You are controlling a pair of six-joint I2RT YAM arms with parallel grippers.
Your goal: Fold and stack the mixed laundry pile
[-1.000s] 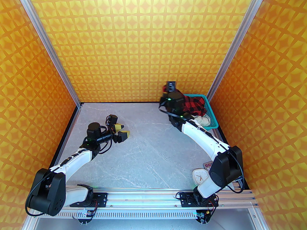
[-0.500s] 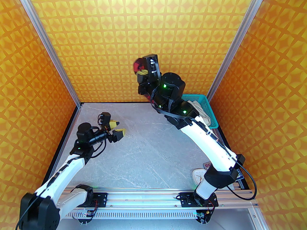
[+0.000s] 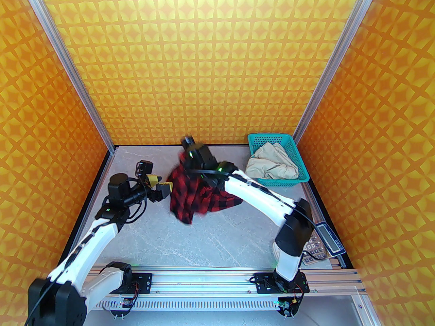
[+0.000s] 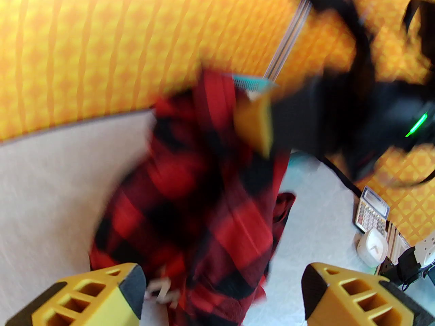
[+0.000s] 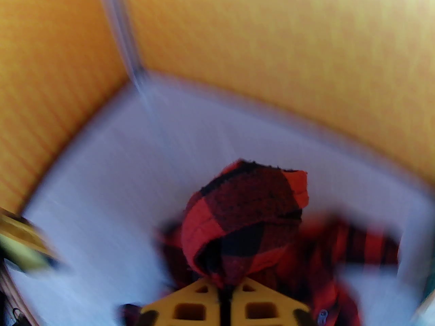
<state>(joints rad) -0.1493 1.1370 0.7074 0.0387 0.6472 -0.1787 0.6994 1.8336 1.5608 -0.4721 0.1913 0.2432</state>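
Red-and-black checked shirt (image 3: 195,192) hangs bunched from my right claw (image 5: 225,285), which is clamped on a fold of it, over the middle of the table (image 3: 210,236). The cream trousers (image 3: 272,164) lie in the teal basket (image 3: 268,136). My left claw (image 3: 162,182) is spread wide just beside the cloth. I should lower gently, pinch a free edge, then draw it flat.

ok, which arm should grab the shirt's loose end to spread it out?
Probably left. The left gripper is open right beside the hanging shirt, while the right gripper is shut on its top, holding it up.
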